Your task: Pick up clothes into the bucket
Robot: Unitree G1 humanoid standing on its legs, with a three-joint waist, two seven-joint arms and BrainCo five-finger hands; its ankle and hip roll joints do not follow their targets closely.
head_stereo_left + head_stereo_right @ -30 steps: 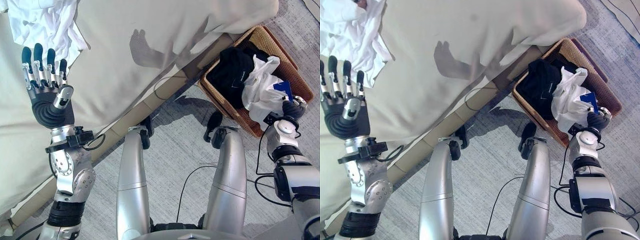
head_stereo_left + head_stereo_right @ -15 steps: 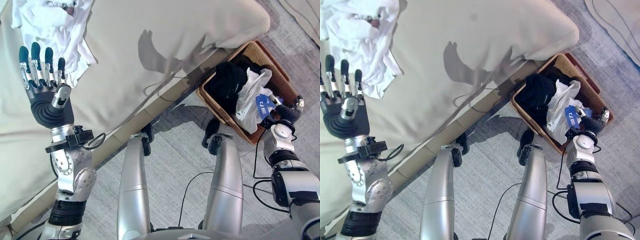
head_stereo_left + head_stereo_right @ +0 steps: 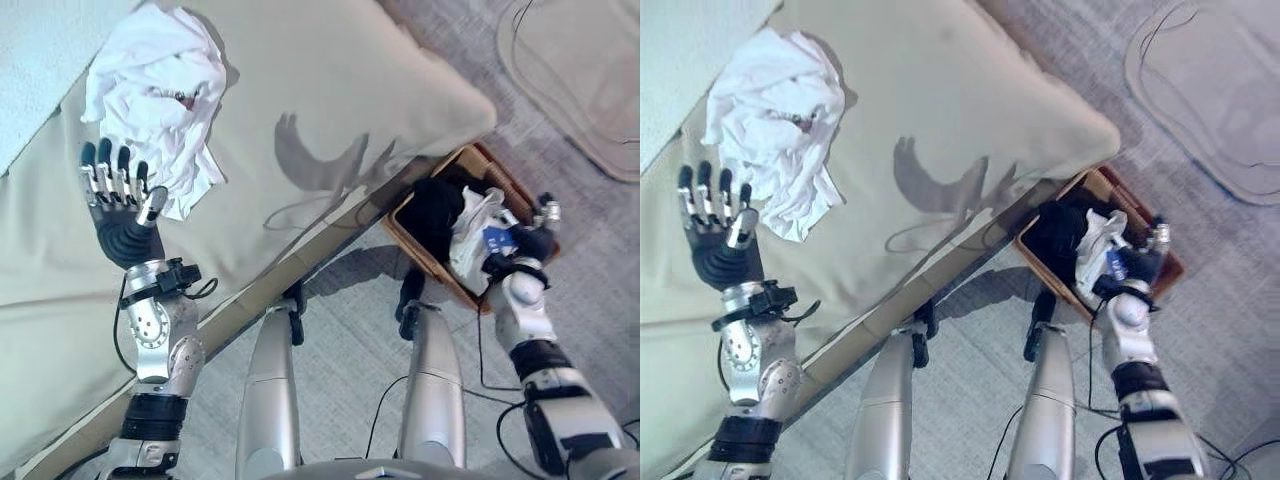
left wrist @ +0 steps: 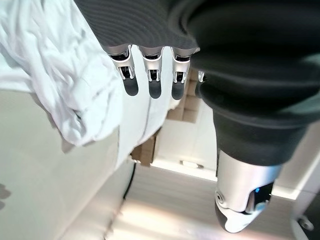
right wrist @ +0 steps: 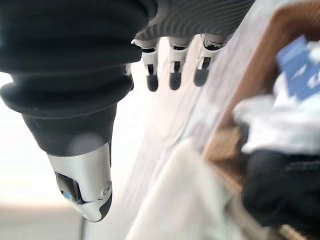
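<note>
- Left robot hand (image 3: pixel 122 215) is hovering over the beige bed (image 3: pixel 320 90) with fingers straight, holding nothing, right beside the crumpled white cloth (image 3: pixel 160 95) lying there.
- Right robot hand (image 3: pixel 528 242) is hanging over the brown wicker basket (image 3: pixel 425 255), fingers relaxed and empty.
- Black and white clothes (image 3: pixel 455 215) are sitting inside it.

Crumpled white cloth garment (image 3: pixel 155 100) on matt beige bedding (image 3: pixel 330 90); rough woven wicker basket (image 3: pixel 490 170)

basket (image 3: pixel 520 190) far rim behind right hand (image 3: pixel 530 243), bed (image 3: pixel 330 90) cropped
</note>
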